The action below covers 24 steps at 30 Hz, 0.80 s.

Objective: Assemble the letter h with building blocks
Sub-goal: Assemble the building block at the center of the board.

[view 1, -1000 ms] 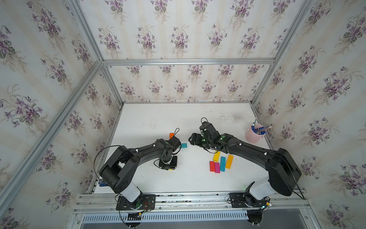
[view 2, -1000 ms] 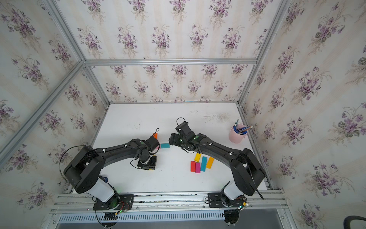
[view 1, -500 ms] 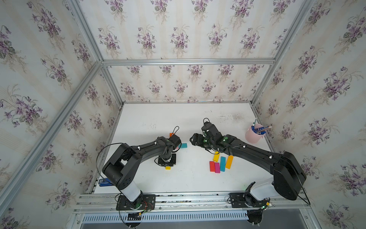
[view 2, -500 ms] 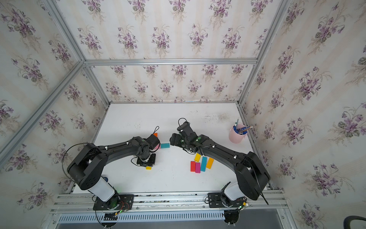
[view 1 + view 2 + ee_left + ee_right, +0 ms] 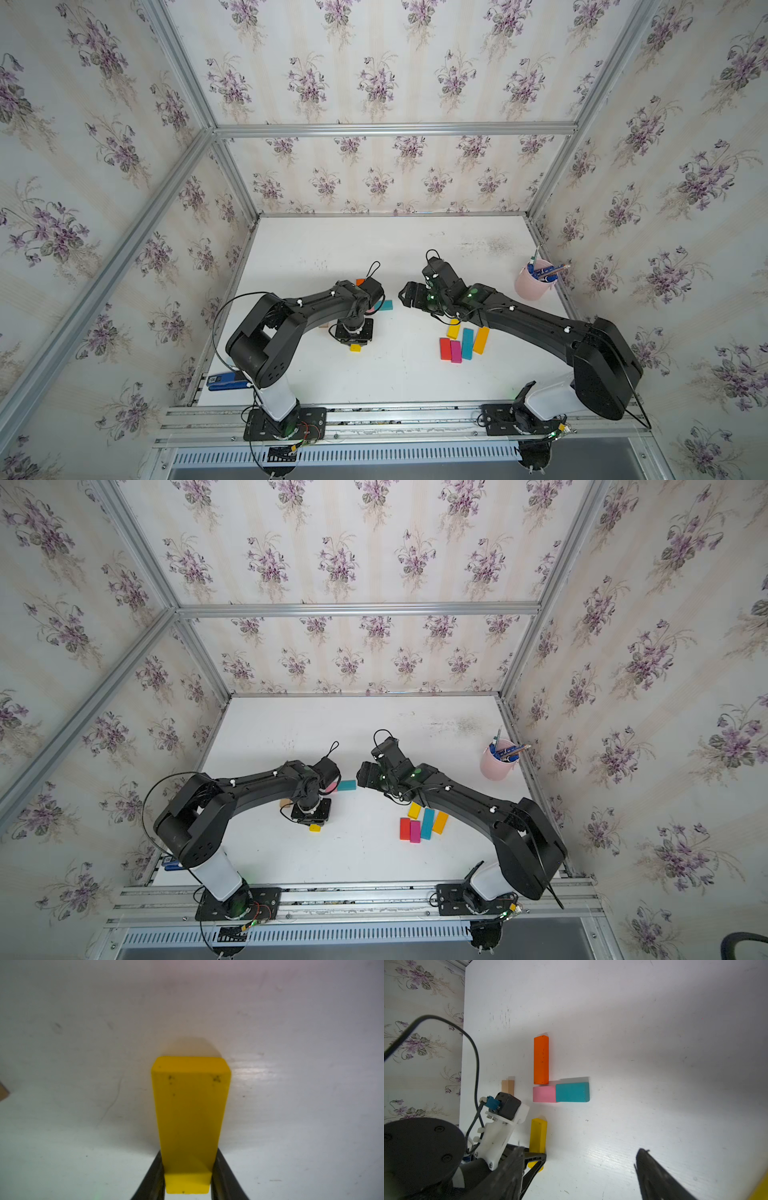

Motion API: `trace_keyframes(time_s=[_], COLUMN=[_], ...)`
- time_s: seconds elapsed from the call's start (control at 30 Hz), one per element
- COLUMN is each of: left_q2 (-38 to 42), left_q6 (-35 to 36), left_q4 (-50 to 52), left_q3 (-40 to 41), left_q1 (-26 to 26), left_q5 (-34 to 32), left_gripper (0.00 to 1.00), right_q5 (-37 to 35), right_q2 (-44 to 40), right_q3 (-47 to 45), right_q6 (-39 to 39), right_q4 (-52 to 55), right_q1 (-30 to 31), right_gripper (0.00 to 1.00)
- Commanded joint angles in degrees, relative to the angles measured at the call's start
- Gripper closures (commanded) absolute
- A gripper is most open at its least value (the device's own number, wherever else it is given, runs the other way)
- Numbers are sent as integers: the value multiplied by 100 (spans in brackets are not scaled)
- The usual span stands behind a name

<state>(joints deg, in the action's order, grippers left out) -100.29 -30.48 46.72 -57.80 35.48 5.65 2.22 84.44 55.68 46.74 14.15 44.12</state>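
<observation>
Left claw point(image 5: 188, 1167) clamped on yellow block point(image 5: 190, 1115), which lies on the table point(image 5: 374, 382) with a gap to pink point(image 5: 544, 1094). Orange point(image 5: 541, 1059) sits just beside pink, and teal point(image 5: 572, 1092) touches pink's end. Bare table runs toward the near edge; five-block cluster point(image 5: 461, 343) well apart. Right claw point(image 5: 405, 294) apart, near teal. Since a second ago: left claw closed, yellow shifted slightly toward the back, other blocks unmoved.

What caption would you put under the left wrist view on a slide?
The left gripper shut on one end of a yellow block, white table beneath.
</observation>
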Motion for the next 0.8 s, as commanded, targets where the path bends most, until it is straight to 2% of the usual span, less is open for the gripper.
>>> trace_keyframes(time_s=[0.0,0.33,0.67,0.77], left_q2=[-205,-420,-593,-454], left_q6=[7,-115,-274,-293], left_q4=[-693,-821,-840,-838], left_q3=[-18,-147,-341,-334], left_q1=[-6,-7,-6,-4], left_q5=[-344,-214,-169,-220], left_gripper=[81,81,86,83], right_q5=[-81,-122,-125,-116], right_q2=[1,-50,-60,-60], right_q3=[22,39,22,31], right_q6=[19,19,6,2], right_q4=[-1,70,110,122], right_q1=[20,53,75,71], right_gripper=[15,15,15,15])
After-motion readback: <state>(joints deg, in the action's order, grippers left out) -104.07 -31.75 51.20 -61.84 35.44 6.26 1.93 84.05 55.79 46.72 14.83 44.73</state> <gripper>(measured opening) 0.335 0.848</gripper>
